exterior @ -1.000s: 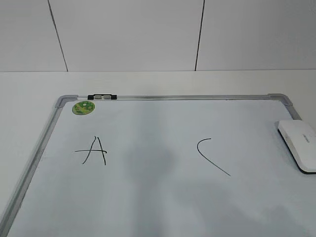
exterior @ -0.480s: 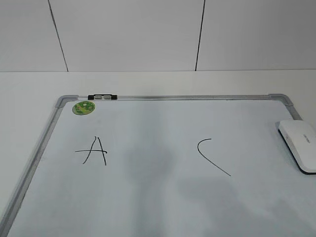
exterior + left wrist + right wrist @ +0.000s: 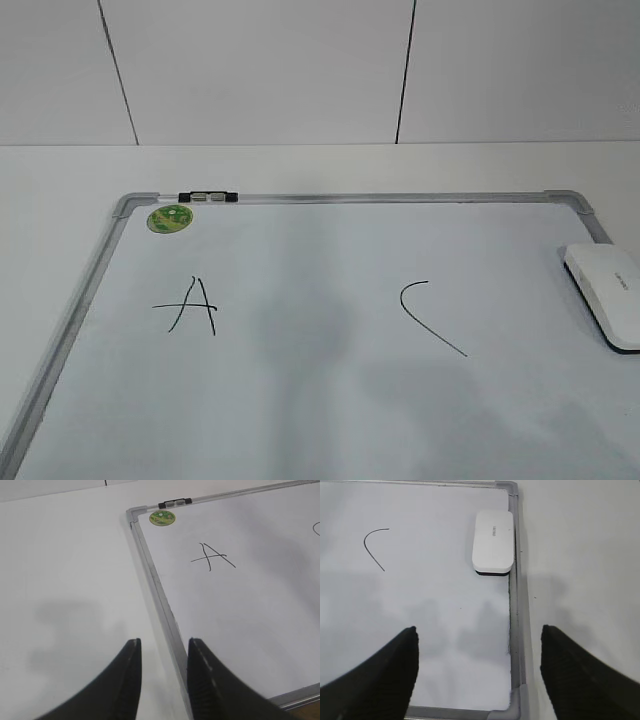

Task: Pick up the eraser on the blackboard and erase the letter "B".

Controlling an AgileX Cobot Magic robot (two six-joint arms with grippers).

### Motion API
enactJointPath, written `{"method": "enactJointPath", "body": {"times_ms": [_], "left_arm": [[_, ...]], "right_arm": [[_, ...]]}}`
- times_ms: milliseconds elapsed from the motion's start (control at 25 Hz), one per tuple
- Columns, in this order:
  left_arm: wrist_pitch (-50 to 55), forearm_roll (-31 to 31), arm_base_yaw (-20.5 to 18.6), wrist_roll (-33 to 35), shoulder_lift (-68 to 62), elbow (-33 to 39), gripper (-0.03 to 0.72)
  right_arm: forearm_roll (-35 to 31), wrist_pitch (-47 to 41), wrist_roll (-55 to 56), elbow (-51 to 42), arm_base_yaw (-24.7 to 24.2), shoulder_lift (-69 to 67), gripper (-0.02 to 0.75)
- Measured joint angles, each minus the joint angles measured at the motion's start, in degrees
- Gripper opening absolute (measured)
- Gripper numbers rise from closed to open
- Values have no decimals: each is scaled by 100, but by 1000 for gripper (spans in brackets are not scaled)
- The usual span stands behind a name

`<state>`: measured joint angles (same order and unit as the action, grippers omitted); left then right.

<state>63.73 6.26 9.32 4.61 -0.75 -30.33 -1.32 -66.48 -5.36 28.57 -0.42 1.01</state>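
Note:
The white eraser (image 3: 605,290) lies flat on the blackboard (image 3: 330,400) against its right frame, and also shows in the right wrist view (image 3: 493,541). The board carries a black "A" (image 3: 190,305) and an open curved "C" (image 3: 428,315). No letter "B" shows between them; that patch is bare. My right gripper (image 3: 477,635) is open wide and empty, above the board's near right corner, with the eraser ahead of it. My left gripper (image 3: 164,647) is open and empty over the board's left frame (image 3: 159,592). Neither gripper shows in the exterior view.
A round green sticker (image 3: 169,218) and a small black-and-silver clip (image 3: 205,197) sit at the board's far left corner. White table surrounds the board (image 3: 65,580). A white panelled wall stands behind (image 3: 260,70).
Nothing on the board has moved; only faint shadows on its near part shift slightly.

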Motion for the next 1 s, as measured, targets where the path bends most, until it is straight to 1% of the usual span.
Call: {"method": "enactJointPath", "body": {"times_ms": [240,320,440,520,1000], "left_arm": [[0,0,0,0,0,0,237],[0,0,-127,0,0,0,237],[0,0,-448,0,0,0,237],[0,0,-551,0,0,0,237],[0,0,-583,0,0,0,237]], "right_arm": [[70,8,0,-10,0,0,585],[73,8,0,-10,0,0,585],[82,8,0,-10,0,0,585],[82,8,0,-10,0,0,585],[82,8,10,-10,0,0,585]]}}
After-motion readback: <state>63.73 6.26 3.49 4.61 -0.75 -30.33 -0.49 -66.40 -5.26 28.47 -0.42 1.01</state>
